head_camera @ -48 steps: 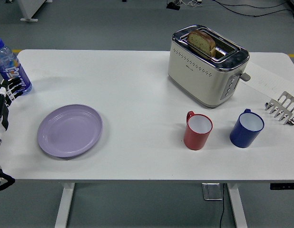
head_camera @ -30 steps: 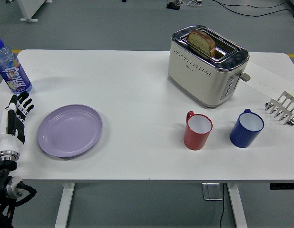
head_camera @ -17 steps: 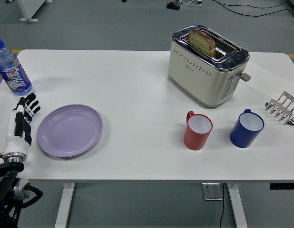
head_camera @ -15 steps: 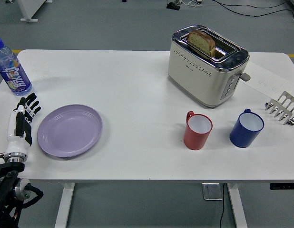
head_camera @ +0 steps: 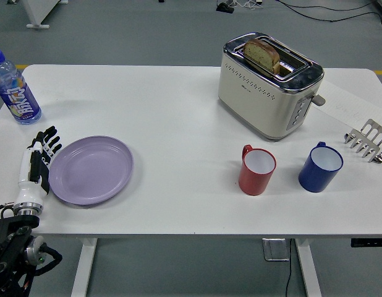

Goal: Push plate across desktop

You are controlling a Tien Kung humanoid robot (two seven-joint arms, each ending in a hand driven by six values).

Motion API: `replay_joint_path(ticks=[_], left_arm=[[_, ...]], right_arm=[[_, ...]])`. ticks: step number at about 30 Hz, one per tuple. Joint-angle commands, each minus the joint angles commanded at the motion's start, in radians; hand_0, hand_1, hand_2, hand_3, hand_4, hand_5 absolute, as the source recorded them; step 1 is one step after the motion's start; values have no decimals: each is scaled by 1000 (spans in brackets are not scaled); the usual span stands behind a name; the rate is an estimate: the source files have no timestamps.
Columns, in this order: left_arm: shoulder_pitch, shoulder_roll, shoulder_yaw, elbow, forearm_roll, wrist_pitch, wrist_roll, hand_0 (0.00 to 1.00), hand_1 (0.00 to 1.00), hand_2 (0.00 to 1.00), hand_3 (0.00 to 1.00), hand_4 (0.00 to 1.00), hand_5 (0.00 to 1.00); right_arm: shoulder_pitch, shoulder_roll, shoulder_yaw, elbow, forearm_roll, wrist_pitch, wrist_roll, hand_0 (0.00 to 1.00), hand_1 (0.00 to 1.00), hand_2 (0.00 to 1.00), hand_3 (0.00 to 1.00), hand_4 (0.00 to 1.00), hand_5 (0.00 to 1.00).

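A lilac plate [head_camera: 91,170] lies flat on the white table [head_camera: 178,117] at the front left. My left hand [head_camera: 38,162] is over the table right beside the plate's left rim, close to it or just touching. Its fingers [head_camera: 46,141] are stretched out and hold nothing. The black left arm [head_camera: 12,247] comes up from the lower left corner. My right arm is out of view.
A water bottle [head_camera: 12,90] stands at the far left edge. A toaster [head_camera: 268,83] with bread stands at the back right. A red mug [head_camera: 258,169], a blue mug [head_camera: 320,167], a metal rack [head_camera: 368,141] and a paper sheet [head_camera: 345,105] are on the right.
My left hand has come in from the left edge and moved right, up to the plate's left rim. The plate has not visibly moved.
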Motion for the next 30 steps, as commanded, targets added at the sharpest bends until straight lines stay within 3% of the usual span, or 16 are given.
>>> replay_joint_path(ticks=[30], left_arm=[[-3,-22,76,-27,-21,37,-16,798,860,896,812,533,998]], right_arm=[[-7,-1,-10,0,7,0,0,677,678,758,704,321,317]])
